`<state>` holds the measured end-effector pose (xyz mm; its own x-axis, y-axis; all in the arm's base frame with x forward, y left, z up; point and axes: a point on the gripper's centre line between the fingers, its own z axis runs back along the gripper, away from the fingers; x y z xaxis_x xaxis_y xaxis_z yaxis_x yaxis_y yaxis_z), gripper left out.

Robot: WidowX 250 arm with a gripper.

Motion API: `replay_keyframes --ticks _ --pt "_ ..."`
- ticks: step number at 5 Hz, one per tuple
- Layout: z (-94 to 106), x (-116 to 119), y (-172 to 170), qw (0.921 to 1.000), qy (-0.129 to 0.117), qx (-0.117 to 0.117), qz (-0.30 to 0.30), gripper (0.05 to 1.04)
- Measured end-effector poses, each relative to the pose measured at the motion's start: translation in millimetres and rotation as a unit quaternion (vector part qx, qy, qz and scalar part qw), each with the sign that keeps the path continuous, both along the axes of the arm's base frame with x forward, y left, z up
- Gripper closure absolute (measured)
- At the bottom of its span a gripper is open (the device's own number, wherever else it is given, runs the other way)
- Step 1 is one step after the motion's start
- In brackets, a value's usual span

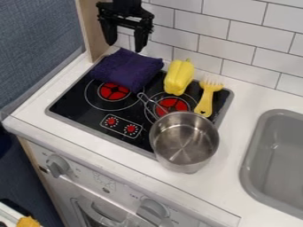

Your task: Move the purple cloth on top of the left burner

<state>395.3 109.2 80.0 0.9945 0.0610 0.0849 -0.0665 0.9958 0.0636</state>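
The black gripper (125, 43) hangs at the upper left, above the back of the stove, its two fingers spread apart with nothing between them. Below it lies the folded purple cloth (126, 69), at the back left of the black cooktop, apart from the gripper. The left burner (114, 91) is a red disc with a white ring around it; the cloth lies behind it and covers the back part of the ring, while most of the red disc shows.
A yellow pepper (179, 77) and a yellow fork (207, 97) lie right of the cloth. A metal pot (184, 141) stands at the cooktop's front right, its wire handle reaching over the right burner (172, 105). Far right is a grey sink (256, 150); a tiled wall (230, 40) rises behind.
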Motion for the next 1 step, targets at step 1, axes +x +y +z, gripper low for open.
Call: replay_keyframes --ticks 1 --pt "-0.4 -0.3 -0.1 1.0 0.001 0.0 0.0 0.085"
